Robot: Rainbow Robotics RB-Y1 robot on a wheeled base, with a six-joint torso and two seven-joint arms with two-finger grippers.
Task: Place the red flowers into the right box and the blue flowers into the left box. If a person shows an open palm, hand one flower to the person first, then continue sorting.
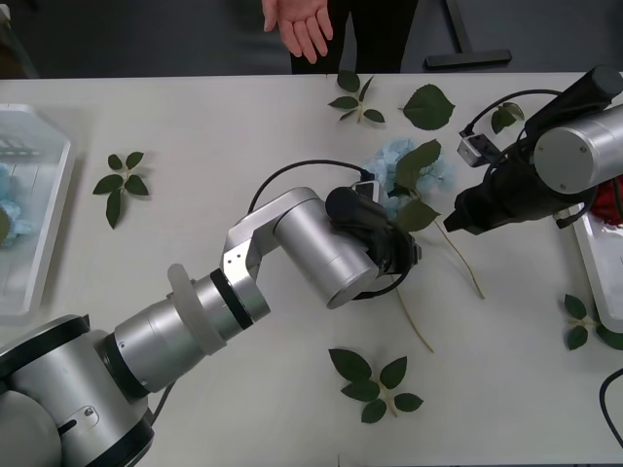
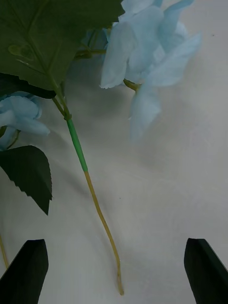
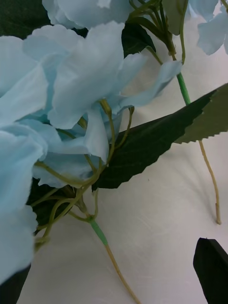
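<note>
At the far left we saw the left box on the white surface, with one blue flower lying in it. Several loose leaf sprigs lay scattered across the surface, one near that box. Our left gripper reached in from the lower left with its wrist bent, fingers apart just over the two blue flowers lying together mid-surface. Above, at the far edge, a person's hand was held out, palm open. Our right gripper angled down from the right, its black fingers spread wide beside a flower stem. At the far right sat the right box, one red flower inside.
</note>
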